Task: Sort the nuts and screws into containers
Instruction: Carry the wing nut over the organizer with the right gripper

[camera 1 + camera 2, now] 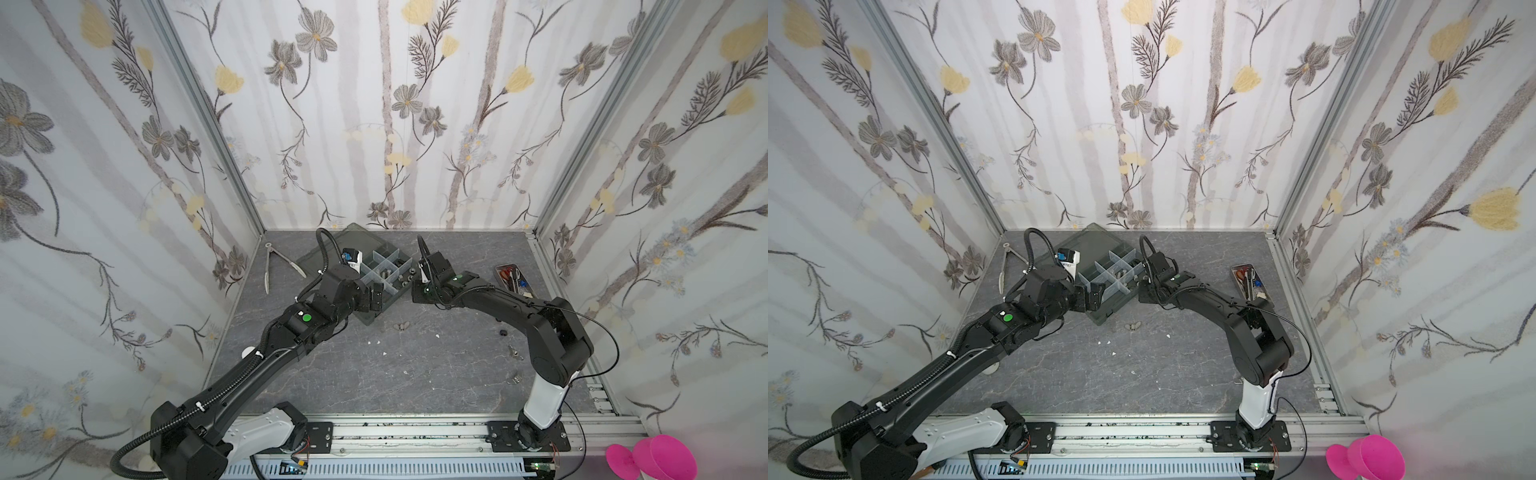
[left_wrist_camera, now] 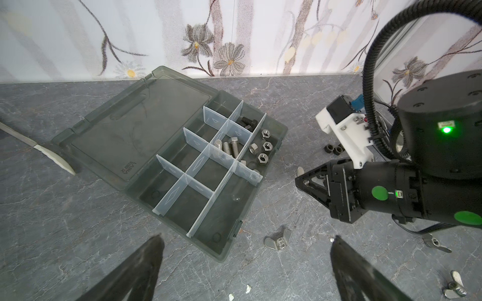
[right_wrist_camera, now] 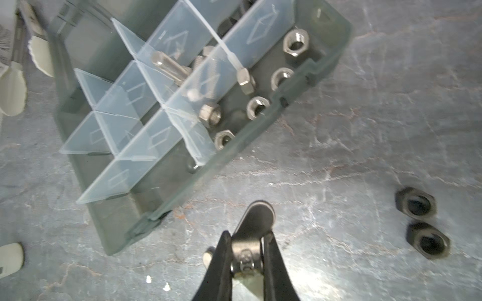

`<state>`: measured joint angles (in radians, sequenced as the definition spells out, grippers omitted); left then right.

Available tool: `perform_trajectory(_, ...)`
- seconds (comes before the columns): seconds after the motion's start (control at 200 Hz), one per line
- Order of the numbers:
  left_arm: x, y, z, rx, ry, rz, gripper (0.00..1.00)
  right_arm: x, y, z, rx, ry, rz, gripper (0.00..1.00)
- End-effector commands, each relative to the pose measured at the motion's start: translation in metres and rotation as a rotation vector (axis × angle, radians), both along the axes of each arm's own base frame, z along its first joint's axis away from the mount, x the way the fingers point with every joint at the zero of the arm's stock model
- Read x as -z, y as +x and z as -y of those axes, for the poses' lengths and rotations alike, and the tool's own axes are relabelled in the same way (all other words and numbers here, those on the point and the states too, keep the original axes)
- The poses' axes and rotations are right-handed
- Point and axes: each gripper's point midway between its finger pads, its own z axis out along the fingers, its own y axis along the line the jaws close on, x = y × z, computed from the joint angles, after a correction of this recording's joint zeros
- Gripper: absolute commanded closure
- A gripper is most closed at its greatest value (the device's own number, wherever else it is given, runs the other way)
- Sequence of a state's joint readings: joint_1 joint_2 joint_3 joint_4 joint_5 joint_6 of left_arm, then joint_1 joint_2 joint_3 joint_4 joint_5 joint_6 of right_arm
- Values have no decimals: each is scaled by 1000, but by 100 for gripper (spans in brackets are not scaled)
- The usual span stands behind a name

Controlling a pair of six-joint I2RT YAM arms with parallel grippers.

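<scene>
Screws (image 2: 230, 147) and nuts (image 2: 263, 148) lie in the grey box (image 2: 257, 192), which stands open near twelve o'clock on the table (image 1: 415, 374) in both top views, its lid folded flat toward eleven. The silver nuts fill a compartment along the box's three o'clock edge. Two silver screws lie in the next compartment inward, and a black screw (image 2: 246, 121) is in the middle compartment of the end at about one o'clock. At the box's three o'clock side the right gripper (image 3: 246, 235) is closed tight on a silver wing nut (image 3: 258, 213), one wing sticking out past the fingertips; it is clear of the table. Two black nuts (image 3: 414, 202) lie on the table close by, outside the box. The left gripper (image 2: 247, 236) hangs over the box's six o'clock corner with its jaws spread wide and nothing between them. Another wing nut (image 2: 277, 241) lies just beside that corner. Metal tongs (image 1: 268, 266) rest at ten o'clock, and a narrow tray (image 1: 513, 278) of red-handled tools at two.
</scene>
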<state>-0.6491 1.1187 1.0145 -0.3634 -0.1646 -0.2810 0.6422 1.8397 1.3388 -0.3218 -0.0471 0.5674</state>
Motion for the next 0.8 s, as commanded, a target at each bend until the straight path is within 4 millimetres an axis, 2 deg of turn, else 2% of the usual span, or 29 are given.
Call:
perform_trajectory(0.0, -8, 5, -4, -31, -15, 38, 0, -15, 10, -24, -39, 75, 23, 91)
perform_trajectory(0.135, -11, 5, -6, -40, -11, 48, 0, -22, 24, -46, -67, 112, 31, 91)
perform_trajectory(0.36, -12, 5, -9, -49, -10, 58, 0, -22, 42, -76, -99, 145, 36, 91)
perform_trajectory(0.794, -12, 5, -10, -52, -5, 60, 0, -12, 54, -131, -171, 188, 17, 89)
